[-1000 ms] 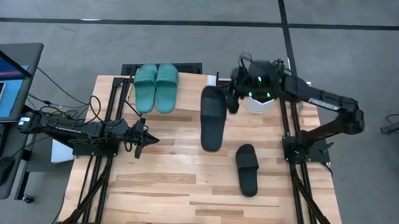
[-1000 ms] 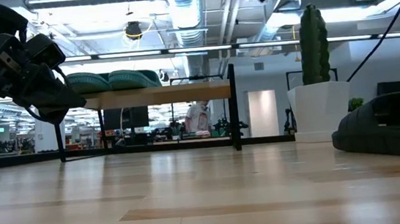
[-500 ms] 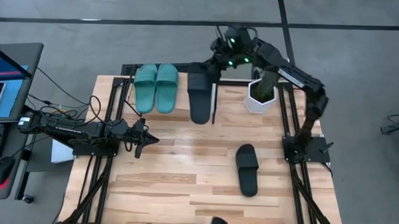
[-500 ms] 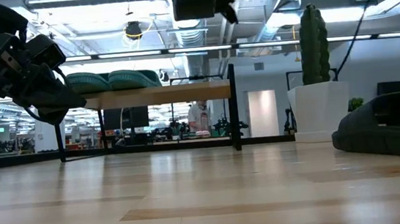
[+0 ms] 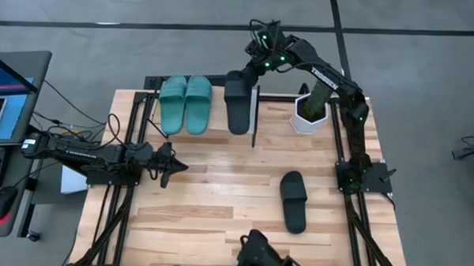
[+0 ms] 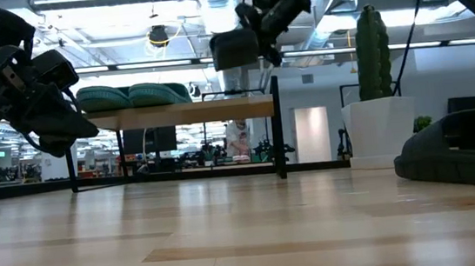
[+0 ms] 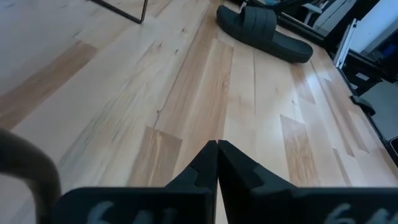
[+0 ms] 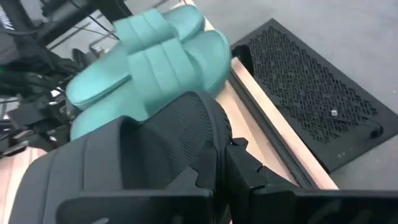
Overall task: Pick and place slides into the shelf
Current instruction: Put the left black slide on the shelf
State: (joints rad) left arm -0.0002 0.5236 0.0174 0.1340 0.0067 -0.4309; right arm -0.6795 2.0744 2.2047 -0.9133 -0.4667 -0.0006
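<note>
A teal pair of slides (image 5: 185,103) lies side by side on the shelf's light top board (image 5: 218,118), at the table's far edge. My right gripper (image 5: 249,73) is shut on a black slide (image 5: 238,103) that hangs over the shelf's right end; in the low view this slide (image 6: 234,50) is above the board (image 6: 192,113). The other black slide (image 5: 294,200) rests sole down on the table at the near right. My left gripper (image 5: 171,164) stays shut by the table's left side, touching nothing. My right gripper pinches the black slide's far, rounded end (image 8: 198,134), by the dotted footbed, between its two fingers (image 8: 245,171). The fingers come slanting down from the far right, roughly along the slide. The slide hangs about level, clear of the shelf board and beside the teal pair.
A white pot with a green cactus (image 5: 310,112) stands right of the shelf. A black perforated mat (image 8: 311,93) lies on the floor beyond the shelf. A laptop (image 5: 5,93) sits left of the table. A dark shape (image 5: 258,258) shows at the near edge.
My right gripper has carried the black slide from above the table's middle toward the far edge and a little left, to over the shelf's right end, sinking somewhat. The slide stays lifted clear. A dark shape has come in at the near edge.
</note>
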